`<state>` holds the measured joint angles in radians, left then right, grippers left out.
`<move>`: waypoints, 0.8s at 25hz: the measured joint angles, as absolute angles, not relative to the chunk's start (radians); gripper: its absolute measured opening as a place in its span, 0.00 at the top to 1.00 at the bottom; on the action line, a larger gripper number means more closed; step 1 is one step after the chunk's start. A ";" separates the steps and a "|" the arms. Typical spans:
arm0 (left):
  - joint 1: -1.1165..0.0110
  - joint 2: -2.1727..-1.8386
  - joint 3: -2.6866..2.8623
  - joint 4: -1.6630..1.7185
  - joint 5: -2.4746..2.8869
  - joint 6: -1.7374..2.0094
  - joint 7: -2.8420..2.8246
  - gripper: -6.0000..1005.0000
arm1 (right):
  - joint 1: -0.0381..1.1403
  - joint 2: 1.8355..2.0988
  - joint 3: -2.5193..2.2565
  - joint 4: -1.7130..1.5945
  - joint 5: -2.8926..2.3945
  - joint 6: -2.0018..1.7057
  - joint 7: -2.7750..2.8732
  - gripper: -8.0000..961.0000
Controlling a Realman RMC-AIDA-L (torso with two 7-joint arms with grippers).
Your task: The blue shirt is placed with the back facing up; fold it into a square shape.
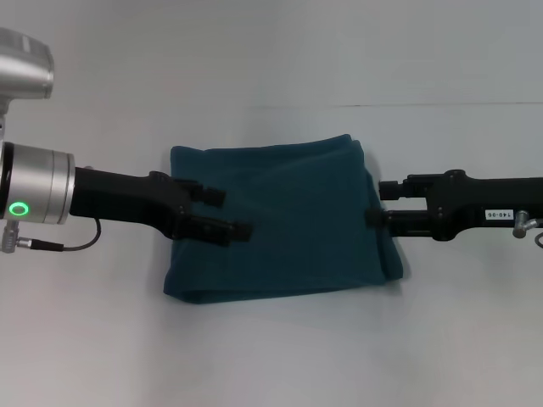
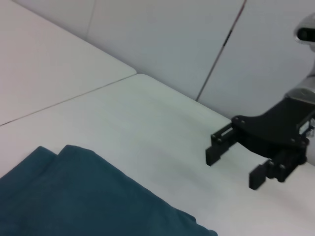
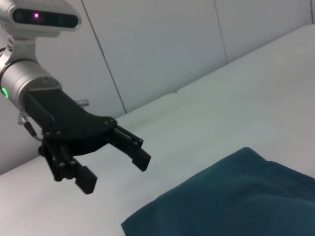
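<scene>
The blue shirt [image 1: 284,220] lies folded into a rough square at the middle of the white worktop [image 1: 280,356]. Left hand [image 1: 227,213] hovers over its left edge, fingers spread, empty. Right hand [image 1: 378,203] hangs at the right edge, also spread, gripping nothing.

The left gripper [image 1: 231,213] hides part of the blue shirt's [image 1: 288,225] left edge.

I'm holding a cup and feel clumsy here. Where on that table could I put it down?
Bare table lies in front of the blue shirt and behind it toward the wall. The middle is crowded: left hand over the shirt's edge, right hand at the other.
</scene>
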<state>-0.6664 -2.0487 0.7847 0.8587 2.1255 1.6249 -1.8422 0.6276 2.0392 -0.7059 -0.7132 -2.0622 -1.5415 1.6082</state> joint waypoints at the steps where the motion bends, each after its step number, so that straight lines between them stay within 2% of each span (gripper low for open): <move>1: -0.667 -2.049 0.785 0.859 2.125 1.621 -1.851 0.09 | 0.627 2.039 -0.707 -0.713 -2.062 -1.544 1.608 0.29; 20: -0.669 -2.055 0.785 0.860 2.125 1.586 -1.899 0.09 | 0.606 2.046 -0.700 -0.713 -2.057 -1.557 1.595 0.29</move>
